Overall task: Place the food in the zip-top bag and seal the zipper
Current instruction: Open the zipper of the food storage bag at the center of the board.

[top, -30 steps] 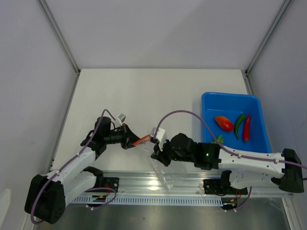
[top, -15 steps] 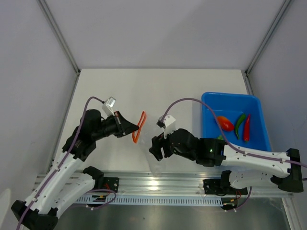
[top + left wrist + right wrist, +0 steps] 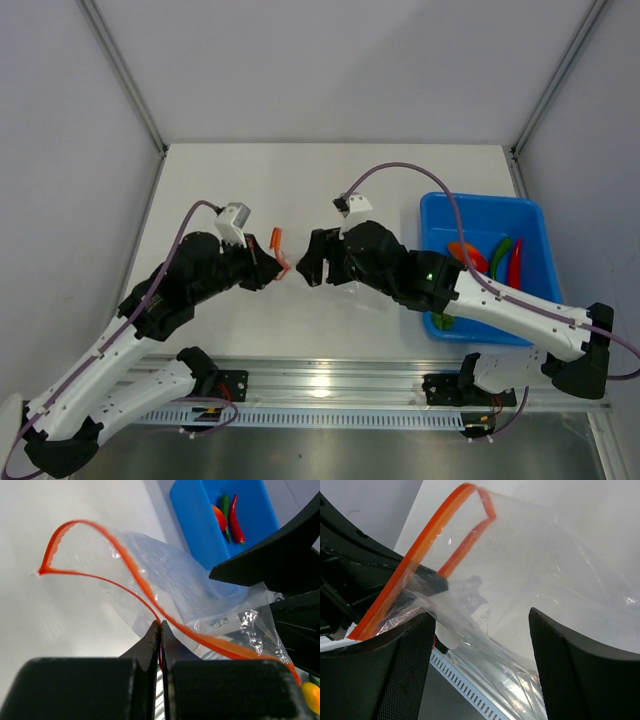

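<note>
Left gripper [image 3: 160,628] was clamped shut on the orange zipper [image 3: 127,555], with the bag [image 3: 175,582] held up between both grippers. Right gripper [image 3: 482,625] stood wide open around the plastic, not closed. Food [image 3: 499,262] lay in the blue tray [image 3: 437,212].

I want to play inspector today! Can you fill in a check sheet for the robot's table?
Surface: white table, plain.
Job's things: clear bag held between the arms, mouth open, its orange strip unsealed, no food seen inside. An orange piece, a green pepper and a red pepper lie in the blue tray.
Clutter: nothing seen.
Grippers: left tool shut on the orange strip; right tool open, right at the bag.
Cables: a purple cable loops over the left arm, another over the right.
Surroundings: grey walls, metal rail at the near edge.
</note>
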### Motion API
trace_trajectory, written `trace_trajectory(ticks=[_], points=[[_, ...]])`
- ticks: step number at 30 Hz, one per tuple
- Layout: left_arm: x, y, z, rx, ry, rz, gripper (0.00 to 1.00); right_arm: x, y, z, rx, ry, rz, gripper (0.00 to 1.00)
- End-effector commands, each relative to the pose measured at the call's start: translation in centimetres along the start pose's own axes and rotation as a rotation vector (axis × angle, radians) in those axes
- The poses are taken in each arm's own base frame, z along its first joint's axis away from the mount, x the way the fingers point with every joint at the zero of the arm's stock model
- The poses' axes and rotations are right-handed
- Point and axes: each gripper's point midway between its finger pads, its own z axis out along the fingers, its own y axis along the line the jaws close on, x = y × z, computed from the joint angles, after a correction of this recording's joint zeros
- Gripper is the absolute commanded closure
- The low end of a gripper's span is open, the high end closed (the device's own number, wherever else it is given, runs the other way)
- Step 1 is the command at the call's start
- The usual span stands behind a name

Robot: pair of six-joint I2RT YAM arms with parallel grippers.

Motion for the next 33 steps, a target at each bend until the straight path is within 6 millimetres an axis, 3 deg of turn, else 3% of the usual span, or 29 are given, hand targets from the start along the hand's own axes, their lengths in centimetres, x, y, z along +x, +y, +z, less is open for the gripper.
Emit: trace_trajectory(ticks=[1, 5, 9, 13, 15, 18, 21, 27, 31, 33], points=[[-2.6, 0.7, -0.9, -0.084, -0.084, 0.067, 0.99, -1.2, 2.4, -1.2, -0.106, 0.012, 0.054, 0.24], [-3.6, 1.4, -1.4, -0.141, -0.117, 0.063, 0.99, 2.0, 2.7, -1.9, -0.162, 0.131, 0.002, 0.23], [-4.7, 2.0, -1.9, -0.192, -0.154, 0.066, 1.0, 8.1, 1.6, -3.6, -0.176, 0.245, -0.114, 0.16], [-5.5, 2.3, -1.9, -0.209, -0.181, 0.122, 0.99, 10.2, 0.3, -5.4, -0.179, 0.271, -0.096, 0.15], [-5.4, 2.5, -1.6, -0.219, -0.169, 0.151, 0.99, 9.5, -0.3, -6.2, -0.16, 0.237, -0.059, 0.15], [-4.9, 3.2, -1.5, -0.25, -0.155, 0.143, 0.99, 8.7, -2.7, -6.1, -0.043, 0.189, -0.051, 0.15], [-4.2, 3.1, -1.3, -0.231, -0.149, 0.133, 1.0, 6.2, -3.9, -5.4, 0.04, 0.112, -0.004, 0.14], [-2.3, 2.6, -0.8, -0.192, -0.133, 0.095, 0.99, 0.1, -2.4, -2.3, 0.018, 0.002, 0.137, 0.16], [-0.9, 2.4, -0.3, -0.185, -0.102, 0.08, 0.99, -1.8, -1.7, 0.4, 0.017, 0.014, 0.19, 0.17], [-0.2, 2.3, 0.2, -0.18, -0.08, 0.075, 0.99, -1.7, -1.0, 1.9, -0.003, 0.037, 0.194, 0.19]])
